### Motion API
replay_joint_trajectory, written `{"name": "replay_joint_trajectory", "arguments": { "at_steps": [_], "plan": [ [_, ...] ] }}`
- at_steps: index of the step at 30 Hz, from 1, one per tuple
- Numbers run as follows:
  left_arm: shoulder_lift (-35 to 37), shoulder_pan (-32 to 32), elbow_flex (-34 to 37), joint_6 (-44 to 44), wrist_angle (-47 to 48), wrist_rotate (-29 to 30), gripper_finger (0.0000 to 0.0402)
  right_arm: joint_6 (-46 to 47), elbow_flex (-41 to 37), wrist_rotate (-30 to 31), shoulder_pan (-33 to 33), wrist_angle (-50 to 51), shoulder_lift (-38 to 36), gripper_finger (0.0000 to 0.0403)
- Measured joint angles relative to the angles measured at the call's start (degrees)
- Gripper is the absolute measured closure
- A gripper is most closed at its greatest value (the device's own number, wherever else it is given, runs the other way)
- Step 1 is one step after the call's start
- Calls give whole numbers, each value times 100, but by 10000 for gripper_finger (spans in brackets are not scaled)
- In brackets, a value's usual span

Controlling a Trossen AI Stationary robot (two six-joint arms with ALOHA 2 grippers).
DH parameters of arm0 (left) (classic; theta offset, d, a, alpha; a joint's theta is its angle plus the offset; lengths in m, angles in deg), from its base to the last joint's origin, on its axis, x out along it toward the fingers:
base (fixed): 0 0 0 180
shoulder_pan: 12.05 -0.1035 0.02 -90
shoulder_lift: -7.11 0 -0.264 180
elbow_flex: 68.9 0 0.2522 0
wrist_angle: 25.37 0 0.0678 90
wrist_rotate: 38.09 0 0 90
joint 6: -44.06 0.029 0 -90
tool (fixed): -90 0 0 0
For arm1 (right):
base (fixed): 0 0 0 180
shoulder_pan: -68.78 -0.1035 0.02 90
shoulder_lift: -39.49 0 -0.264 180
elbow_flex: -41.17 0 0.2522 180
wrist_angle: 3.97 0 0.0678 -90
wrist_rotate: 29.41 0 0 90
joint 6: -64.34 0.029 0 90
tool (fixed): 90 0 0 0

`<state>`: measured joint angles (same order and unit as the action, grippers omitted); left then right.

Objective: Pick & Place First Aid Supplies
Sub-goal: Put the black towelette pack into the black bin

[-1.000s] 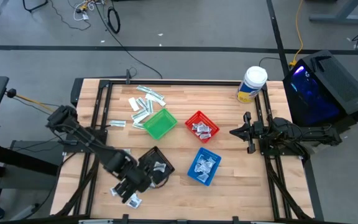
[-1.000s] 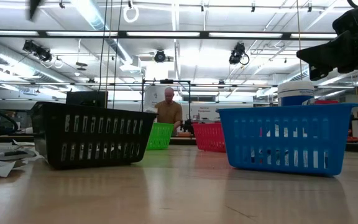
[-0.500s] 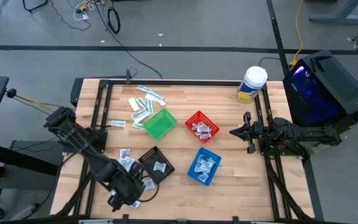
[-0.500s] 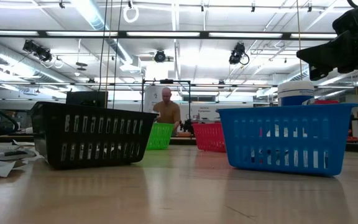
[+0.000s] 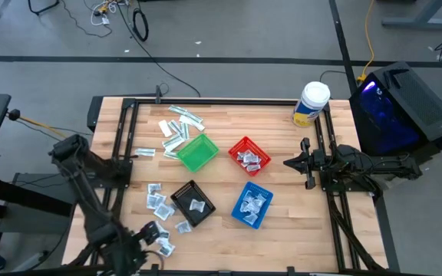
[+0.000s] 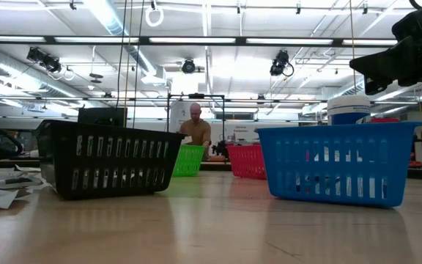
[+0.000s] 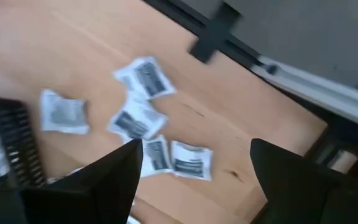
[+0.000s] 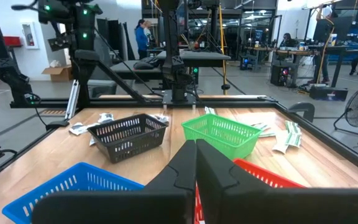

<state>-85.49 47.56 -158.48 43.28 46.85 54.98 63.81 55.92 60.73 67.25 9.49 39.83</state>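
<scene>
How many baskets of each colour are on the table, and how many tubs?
Black basket: 1
Green basket: 1
Red basket: 1
Blue basket: 1
White-lidded tub: 1
Total: 5

Bright, even light falls from ceiling strip lamps [image 6: 116, 18], which glare white in the low view. The left wrist view is smeared by motion blur, its sachets [image 7: 143, 118] soft-edged. The tabletop [image 5: 282, 192] shows only faint shadows.
</scene>
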Motion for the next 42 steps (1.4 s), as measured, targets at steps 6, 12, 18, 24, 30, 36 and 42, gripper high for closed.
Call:
{"name": "replay_joint_trajectory", "arguments": {
  "at_steps": [6,12,18,24,30,36,42],
  "plan": [
    [0,381,555,2,-505,32,95,-1,0,2,-1,-2,0,390],
    [0,508,1155,-2,-913,30,95,-1,0,2,1,-2,0,390],
    [0,501,1609,-1,-1391,37,95,1,0,2,-1,-2,0,390],
    [0,481,2014,-4,-1987,53,95,-1,0,2,1,-2,0,390],
    [16,416,2264,-368,-2154,109,95,2,0,2,-2,-1,-1,390],
    [268,237,2462,-601,-2352,184,95,-1,0,0,0,-2,0,390],
    [302,161,2473,-636,-2491,174,95,-1,0,0,1,-2,0,390]
  ]
}}
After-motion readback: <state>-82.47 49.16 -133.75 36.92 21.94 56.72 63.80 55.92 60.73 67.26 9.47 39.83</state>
